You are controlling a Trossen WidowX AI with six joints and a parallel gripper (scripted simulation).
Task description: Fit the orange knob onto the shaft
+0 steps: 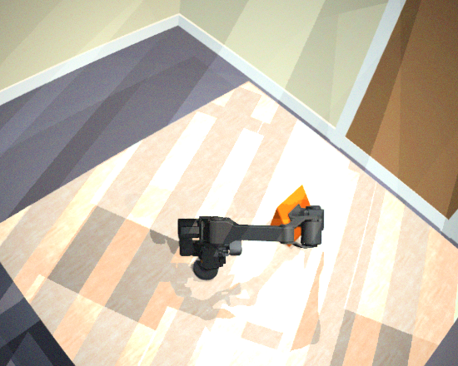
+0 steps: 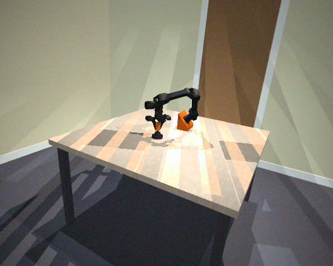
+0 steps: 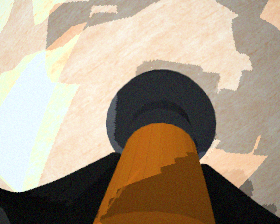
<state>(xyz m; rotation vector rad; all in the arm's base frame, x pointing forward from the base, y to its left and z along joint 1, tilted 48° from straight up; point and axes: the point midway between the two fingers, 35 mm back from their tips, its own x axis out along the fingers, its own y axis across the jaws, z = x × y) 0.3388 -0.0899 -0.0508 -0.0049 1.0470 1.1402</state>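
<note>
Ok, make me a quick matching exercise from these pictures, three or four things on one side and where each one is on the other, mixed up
Things:
1. orange knob
2. round pedestal
3. orange wedge block
4. table

Places:
A. beside the arm's foot
B. held in the gripper
C. on the purple floor
D. on the table under the knob

Pairs: 1-B, 2-D, 3-A, 4-C

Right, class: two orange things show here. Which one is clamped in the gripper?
The orange knob, the small tapered one clamped in the gripper directly above the round pedestal. The other, an orange wedge-shaped block, stands by the arm's foot, ungripped.
</note>
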